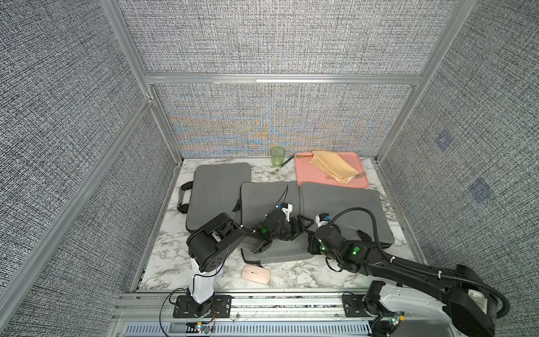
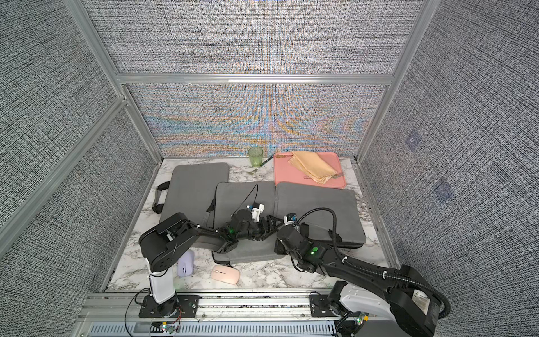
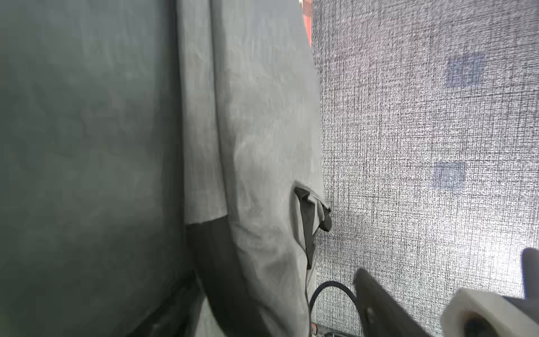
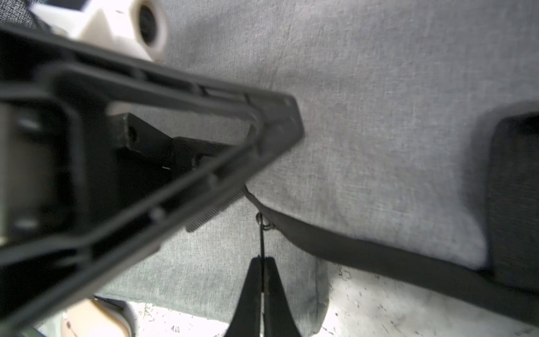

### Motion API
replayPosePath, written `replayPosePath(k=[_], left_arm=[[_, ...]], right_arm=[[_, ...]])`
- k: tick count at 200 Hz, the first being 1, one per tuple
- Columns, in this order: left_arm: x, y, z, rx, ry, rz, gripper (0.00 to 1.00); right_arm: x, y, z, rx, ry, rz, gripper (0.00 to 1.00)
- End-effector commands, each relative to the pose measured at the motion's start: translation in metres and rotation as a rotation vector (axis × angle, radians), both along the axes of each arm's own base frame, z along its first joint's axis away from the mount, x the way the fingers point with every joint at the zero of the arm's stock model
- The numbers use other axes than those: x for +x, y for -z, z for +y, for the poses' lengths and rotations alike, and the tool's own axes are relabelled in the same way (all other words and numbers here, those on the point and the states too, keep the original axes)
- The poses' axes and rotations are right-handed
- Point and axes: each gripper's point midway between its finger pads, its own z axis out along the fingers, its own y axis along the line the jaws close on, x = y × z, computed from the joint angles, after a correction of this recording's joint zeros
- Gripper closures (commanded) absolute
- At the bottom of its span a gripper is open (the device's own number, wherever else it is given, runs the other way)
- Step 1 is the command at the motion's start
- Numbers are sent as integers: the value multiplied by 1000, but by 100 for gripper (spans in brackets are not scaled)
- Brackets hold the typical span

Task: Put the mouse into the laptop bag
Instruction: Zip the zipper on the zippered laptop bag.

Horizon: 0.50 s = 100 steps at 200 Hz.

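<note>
**Item:** pink oval computer mouse [image 1: 256, 274]. It lies flat near the front edge of the white marble-patterned bench [image 1: 294, 277], just in front of the middle grey fabric laptop bag [image 1: 268, 198]. It is clear of both arms and not yet in any bag. A lilac oval mouse [image 2: 185, 264] lies near it, beside the left arm's base.

**Item:** right-hand grey fabric laptop bag [image 1: 344, 210]. It lies flat, side by side with the middle bag. How far its zip is open cannot be told.

**Item:** right gripper [image 4: 264, 261]. The jaws are pinched tight on a thin black zip-pull cord [image 4: 263, 242]. The cord runs straight to a small ring at a dark-edged bag corner, apparently the right-hand bag's.

**Item:** left gripper [image 1: 300, 225]. The jaws stand apart and hold nothing. It sits low over the line where the two bags meet, with one fingertip close to the zip ring.

**Step in hand (judged):** unzipping the bag, with the mouse pick-up still to come.

**Handling notes:**
- Draw the cord along the zip line and keep it low. An upward tug would likely lift the soft bag instead of moving the slider.
- Have the left jaws pin or pinch the fabric behind the slider so the bag cannot slide.
- Keep the pull steady, since so thin a cord may slip out of the grip.
- Open the mouth wide enough for the mouse before letting go.
</note>
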Motion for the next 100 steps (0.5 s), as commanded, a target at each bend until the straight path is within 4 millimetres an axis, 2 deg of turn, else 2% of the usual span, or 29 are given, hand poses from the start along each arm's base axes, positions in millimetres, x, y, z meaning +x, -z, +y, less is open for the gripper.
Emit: replayPosePath(k=[1, 19, 26, 62, 100], left_arm=[[0, -10, -5, -53, 10, -13, 53], [3, -11, -4, -46, 1, -27, 89], [5, -11, -3, -41, -3, -33, 99], [26, -22, 13, -60, -27, -45, 100], [58, -38, 31, -91, -47, -62, 100]], right_arm=[[5, -12, 10, 48, -18, -42, 100], [5, -9, -1, 32, 31, -38, 100], [7, -6, -8, 22, 64, -35, 100], [3, 19, -56, -23, 231, 63, 100], [-8, 31, -98, -26, 384, 118, 100]])
